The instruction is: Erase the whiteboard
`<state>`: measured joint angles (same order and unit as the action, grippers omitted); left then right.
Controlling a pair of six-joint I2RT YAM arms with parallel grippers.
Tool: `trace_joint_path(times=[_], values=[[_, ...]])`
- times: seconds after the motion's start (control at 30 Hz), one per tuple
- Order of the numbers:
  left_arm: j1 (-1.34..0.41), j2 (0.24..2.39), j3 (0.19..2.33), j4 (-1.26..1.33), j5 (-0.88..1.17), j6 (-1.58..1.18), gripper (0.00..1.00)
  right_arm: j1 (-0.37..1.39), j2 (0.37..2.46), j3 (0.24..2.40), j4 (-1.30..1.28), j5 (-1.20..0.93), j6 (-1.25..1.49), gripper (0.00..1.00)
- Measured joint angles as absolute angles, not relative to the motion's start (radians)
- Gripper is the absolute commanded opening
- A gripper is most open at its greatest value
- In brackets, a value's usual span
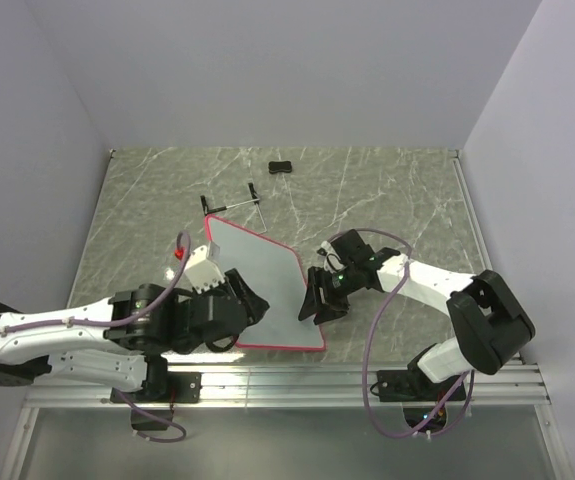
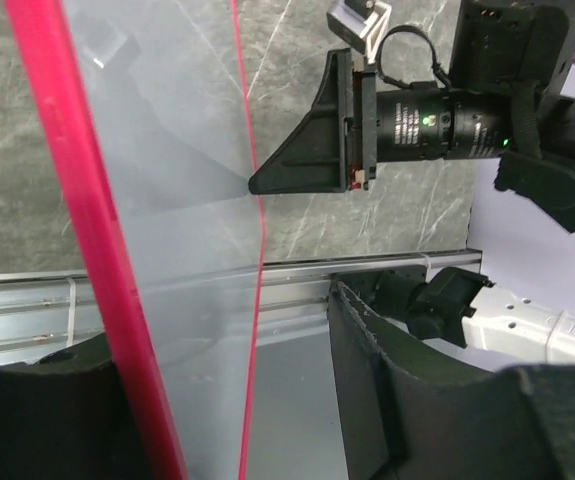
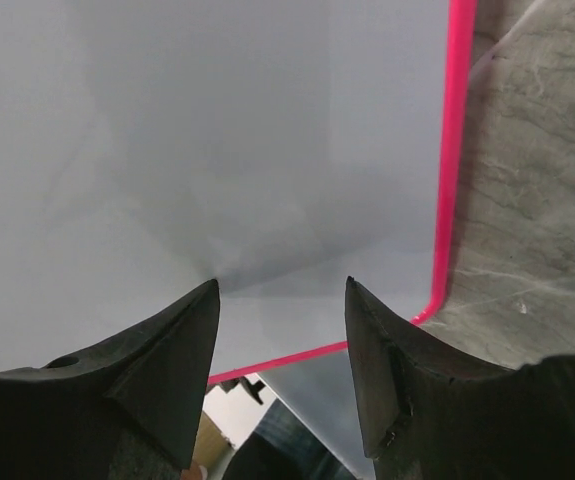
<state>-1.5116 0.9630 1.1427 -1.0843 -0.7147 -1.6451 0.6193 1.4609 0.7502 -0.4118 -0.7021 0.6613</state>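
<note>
The whiteboard (image 1: 262, 290) is a white board with a red-pink frame, tilted up near the table's front edge with its left side raised, and I see no marks on its face. My left gripper (image 1: 239, 312) is at its left edge. In the left wrist view the whiteboard's (image 2: 167, 150) thick red frame runs between the open jaws of the left gripper (image 2: 217, 320), close to the left finger and well apart from the right one. My right gripper (image 1: 314, 305) is at the board's right edge. It stands open (image 3: 279, 285), its tips down on the white face (image 3: 267, 130) near a rounded corner, with nothing between them.
A small black object (image 1: 282, 166) lies at the back of the marble table. A thin wire stand (image 1: 235, 205) sits just behind the board. A metal rail (image 1: 287, 375) runs along the near edge. Walls close in on the left, back and right.
</note>
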Motion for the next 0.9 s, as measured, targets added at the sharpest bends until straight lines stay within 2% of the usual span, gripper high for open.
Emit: trace_joint_path(times=[0.03,0.1,0.13,0.17,0.2,0.3,0.4,0.43,0.47,0.53,0.6,0.63,0.73,0.9], values=[[-1.496,0.978,1.166,-1.089,-0.7,-1.625,0.06,0.619,1.46,0.75,-0.413,-0.704,0.661,0.61],[-1.461,1.026,1.232,-1.11,-0.672,-1.571,0.27,0.619,1.456,0.75,-0.414,-0.705,0.66,0.62],[-1.45,1.047,1.261,-1.116,-0.664,-1.549,0.44,0.619,1.452,0.749,-0.415,-0.705,0.658,0.62],[-1.435,1.078,1.302,-1.131,-0.653,-1.52,0.51,0.618,1.449,0.748,-0.414,-0.705,0.657,0.62],[-1.426,1.104,1.339,-1.137,-0.648,-1.494,0.55,0.619,1.447,0.746,-0.415,-0.705,0.657,0.62],[-1.384,1.185,1.449,-1.14,-0.631,-1.419,0.58,0.62,1.446,0.742,-0.416,-0.704,0.657,0.62],[-1.336,1.257,1.54,-1.118,-0.604,-1.351,0.7,0.624,1.446,0.738,-0.417,-0.704,0.657,0.62],[-1.325,1.272,1.563,-1.114,-0.596,-1.335,0.68,0.624,1.446,0.738,-0.419,-0.704,0.656,0.63],[-1.312,1.288,1.589,-1.108,-0.575,-1.314,0.6,0.624,1.446,0.738,-0.419,-0.704,0.655,0.62],[-1.296,1.315,1.632,-1.099,-0.548,-1.28,0.34,0.624,1.444,0.738,-0.421,-0.704,0.654,0.63],[-1.283,1.339,1.668,-1.102,-0.526,-1.253,0.18,0.624,1.44,0.737,-0.422,-0.703,0.653,0.62],[-1.277,1.354,1.689,-1.107,-0.517,-1.228,0.05,0.624,1.438,0.735,-0.421,-0.704,0.653,0.63],[-1.254,1.394,1.75,-1.193,-0.526,-1.131,0.0,0.621,1.428,0.723,-0.451,-0.701,0.642,0.63],[-1.23,1.482,1.869,-1.271,-0.52,-1.077,0.0,0.617,1.425,0.715,-0.457,-0.702,0.641,0.63]])
